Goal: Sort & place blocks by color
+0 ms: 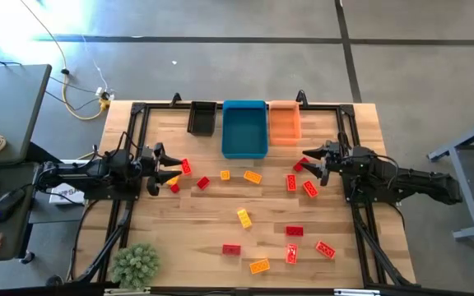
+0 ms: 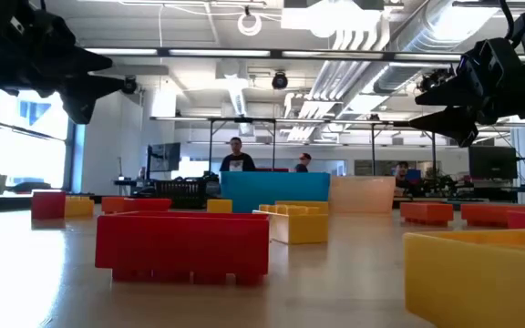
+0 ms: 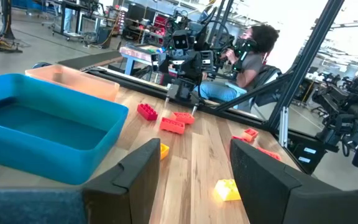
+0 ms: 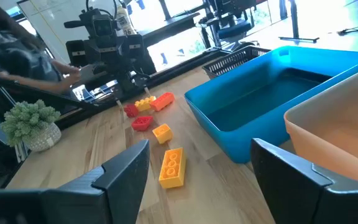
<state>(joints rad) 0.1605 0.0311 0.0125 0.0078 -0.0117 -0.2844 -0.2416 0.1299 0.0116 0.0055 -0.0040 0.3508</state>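
The left gripper (image 1: 162,167) hangs above the wooden table's (image 1: 204,222) left side, its dark fingers (image 3: 143,168) spread apart with nothing between them. Just beside it lie a few small red and yellow studded plastic blocks (image 1: 179,174). The right gripper (image 1: 313,164) hangs over the table's right side, jaws wide and empty, with red blocks (image 1: 300,179) close by. Further blocks, red, orange and yellow, are scattered across the middle and near half of the table (image 1: 244,218). Along the far edge stand three rectangular plastic bins: black (image 1: 202,117), blue (image 1: 244,129) and pale orange (image 1: 285,122). A small green potted plant (image 1: 134,265) sits at the near left corner.
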